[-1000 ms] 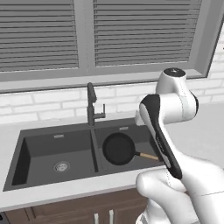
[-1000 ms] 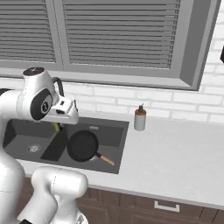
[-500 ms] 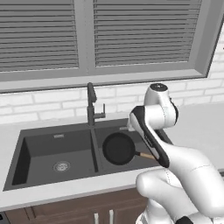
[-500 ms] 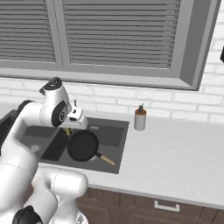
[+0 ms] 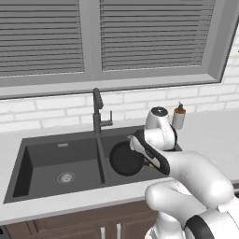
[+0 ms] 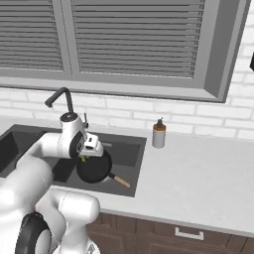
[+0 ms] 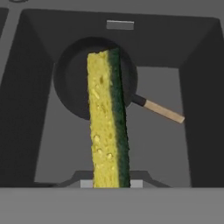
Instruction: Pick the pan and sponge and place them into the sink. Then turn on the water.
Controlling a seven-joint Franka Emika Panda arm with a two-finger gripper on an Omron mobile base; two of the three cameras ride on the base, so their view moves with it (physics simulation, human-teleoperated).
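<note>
The black pan (image 7: 72, 83) leans against the back wall of the right basin of the dark grey sink (image 7: 199, 109), its wooden handle (image 7: 162, 111) pointing to the right of the hand view. My gripper (image 7: 111, 183) is shut on the green and yellow sponge (image 7: 107, 122), which hangs on edge above the pan. From the right base camera, the gripper (image 6: 88, 151) hovers low over the pan (image 6: 96, 168), with a bit of the sponge (image 6: 83, 158) showing beneath it. In the left base view, the pan (image 5: 123, 159) sits partly behind my forearm. The dark gooseneck faucet (image 5: 97, 112) stands behind the divider; no water runs.
A soap dispenser (image 6: 158, 134) stands on the counter behind the sink's right corner. The left basin (image 5: 58, 165) holds only its drain. Pale counter (image 6: 198, 178) stretches to the right, under a brick backsplash and a blinded window.
The arm has swung forward and down from above the counter to low over the right basin, carrying the sponge with it. The pan has not moved.
</note>
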